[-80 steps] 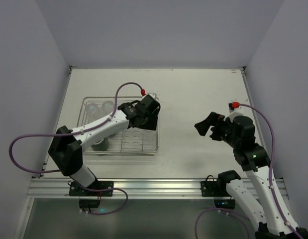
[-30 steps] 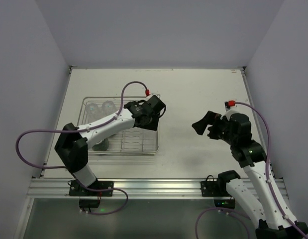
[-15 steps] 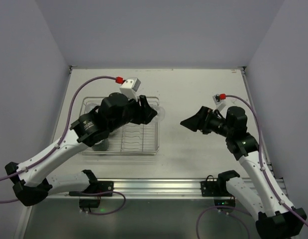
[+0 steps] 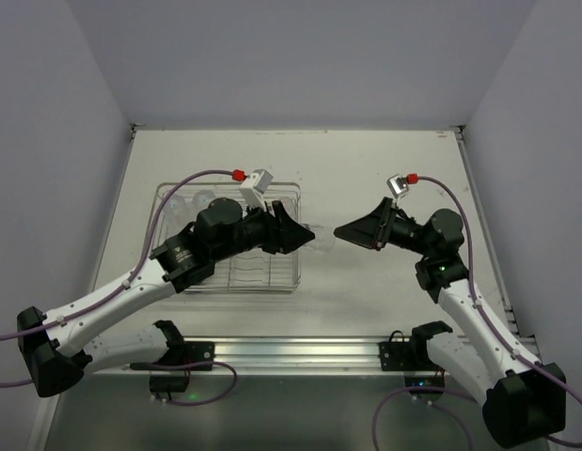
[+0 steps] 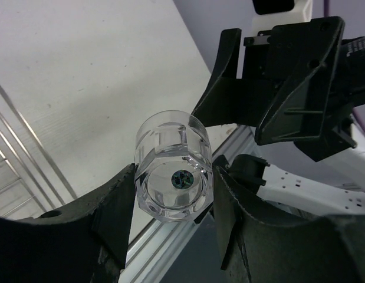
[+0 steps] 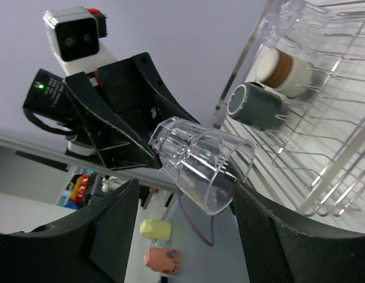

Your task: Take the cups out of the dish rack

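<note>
Two robot arms rise from the near edge of a pale surface (image 4: 366,169) and lean toward each other, their tips nearly meeting in mid-air just right of the dish rack (image 4: 253,272).

The left gripper (image 4: 292,233) has its jaws closed on the base end of a clear tumbler (image 5: 173,174). It holds the tumbler on its side and off the surface, with the open mouth pointing at the other arm. Judging by the pose, this is a hand-over: a grip on the base alone leaves the rim end free for a second grip.

The right gripper (image 4: 352,231) faces it with its jaws open, one finger on each side of the tumbler's line. In the right wrist view the tumbler's mouth sits between the two fingers, closer to the right-hand one. Whether either finger touches the glass cannot be told.

Beyond the meeting point, the silver wire rack rests on the surface. Lying in it, in the right wrist view, are a dark grey-green mug (image 6: 256,106), a cream cup (image 6: 285,71) with a brownish band just past the mug, and more clear tumblers (image 6: 288,15) at the far end. These cups are not yet unloaded.
</note>
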Controlling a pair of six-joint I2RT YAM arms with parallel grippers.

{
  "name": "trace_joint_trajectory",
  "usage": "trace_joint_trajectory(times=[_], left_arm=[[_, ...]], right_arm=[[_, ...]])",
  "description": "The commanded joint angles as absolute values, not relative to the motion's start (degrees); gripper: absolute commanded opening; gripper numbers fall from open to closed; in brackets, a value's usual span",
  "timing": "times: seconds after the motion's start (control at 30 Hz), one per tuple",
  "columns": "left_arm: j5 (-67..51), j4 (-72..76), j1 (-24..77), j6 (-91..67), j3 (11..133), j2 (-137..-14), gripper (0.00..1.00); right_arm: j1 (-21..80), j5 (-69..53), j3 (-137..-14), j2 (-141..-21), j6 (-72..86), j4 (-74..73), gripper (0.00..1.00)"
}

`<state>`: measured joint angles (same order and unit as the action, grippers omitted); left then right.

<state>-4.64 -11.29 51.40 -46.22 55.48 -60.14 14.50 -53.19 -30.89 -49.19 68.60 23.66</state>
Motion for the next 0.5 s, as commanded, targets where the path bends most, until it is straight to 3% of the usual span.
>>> trace_joint_trajectory(times=[0.0,0.23,0.47], left_arm=[[-8.78,-1.15,51.06,-50.09,55.28,-59.23,0.0],[-8.96,-1.05,51.06,-50.36,55.46,-59.41,0.0],[-9.93,3.43,50.98,-51.24,53.7,-60.03,0.0]], right_arm=[[14.24,-57.3,-30.41,-49.57,75.85,35.77,0.66],[14.24,-58.09,-29.62,-49.04,76.63,36.64,0.65],[14.33,-60.38,-25.32,-53.78,92.34,60.77,0.54]])
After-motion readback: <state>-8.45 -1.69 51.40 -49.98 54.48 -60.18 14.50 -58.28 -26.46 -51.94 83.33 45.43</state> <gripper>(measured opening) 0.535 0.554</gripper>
